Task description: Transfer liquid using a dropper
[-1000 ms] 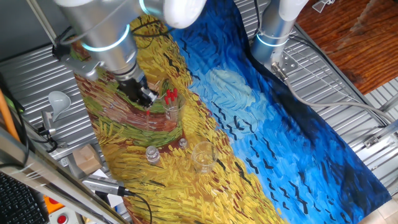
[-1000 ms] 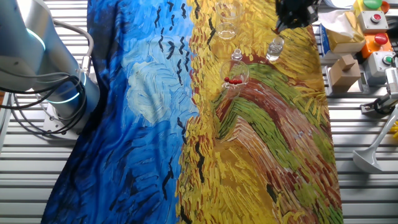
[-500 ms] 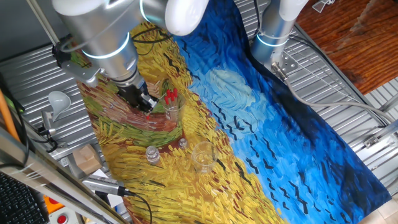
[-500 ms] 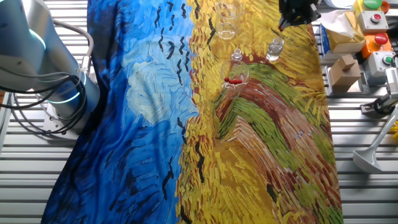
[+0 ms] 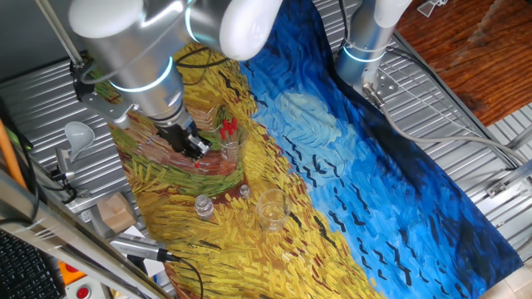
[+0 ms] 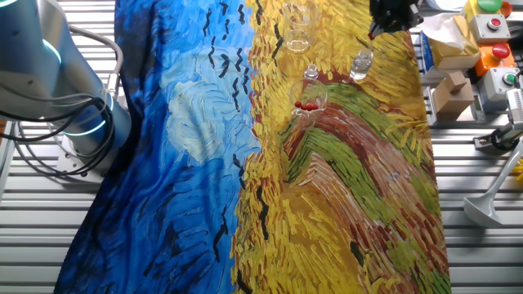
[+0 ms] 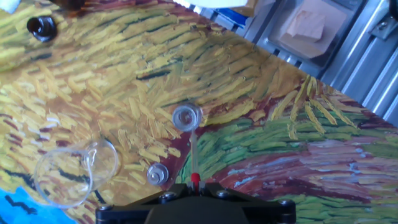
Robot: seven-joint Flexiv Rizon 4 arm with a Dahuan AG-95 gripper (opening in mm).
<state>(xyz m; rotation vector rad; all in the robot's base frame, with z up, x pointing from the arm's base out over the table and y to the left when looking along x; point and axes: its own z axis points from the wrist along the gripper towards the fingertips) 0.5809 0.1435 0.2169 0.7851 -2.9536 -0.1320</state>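
Note:
My gripper point(image 7: 195, 185) is shut on a dropper point(image 7: 194, 155). Its red bulb sits between the fingers and its thin clear stem points at the open mouth of a small glass vial point(image 7: 186, 117). In one fixed view the gripper point(image 5: 193, 148) hangs over the yellow cloth, left of a glass holding more red-bulbed droppers point(image 5: 229, 137), with the vial point(image 5: 203, 206) nearer the front. In the other fixed view the gripper point(image 6: 391, 18) is at the top edge, above the vial point(image 6: 360, 64).
A smaller vial point(image 7: 157, 173) and an empty clear beaker point(image 7: 74, 171) stand close by on the painted cloth point(image 5: 349, 191). A dark bottle mouth point(image 7: 41, 27) lies farther off. Boxes point(image 6: 451, 90) and a button panel point(image 6: 494, 37) sit past the cloth's edge.
The gripper, still holding the dropper, has shifted down in one fixed view, toward the vial. Nothing on the cloth has moved.

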